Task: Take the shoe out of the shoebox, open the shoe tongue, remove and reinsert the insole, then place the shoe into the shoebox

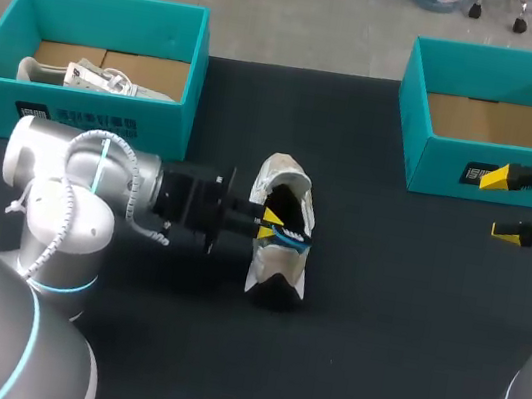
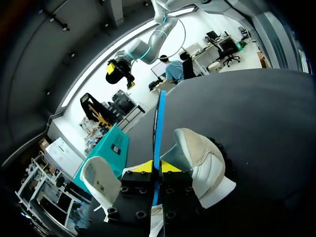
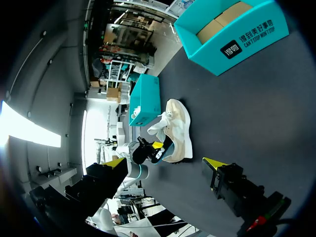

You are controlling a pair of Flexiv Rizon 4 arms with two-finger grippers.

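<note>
Left gripper (image 2: 157,167) clamps the blue insole (image 2: 159,123) at the opening of the shoe (image 2: 202,155) on the table (image 1: 380,309) and should, I judge, turn it to line up with the shoe's length, while the right gripper (image 1: 501,206) hangs open, well apart from the shoe.

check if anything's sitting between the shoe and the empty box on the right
Nothing visible does. The table between the shoe and the empty box lies bare. The right gripper hangs open in front of the box's front wall, toward its right end, off the straight line.
</note>
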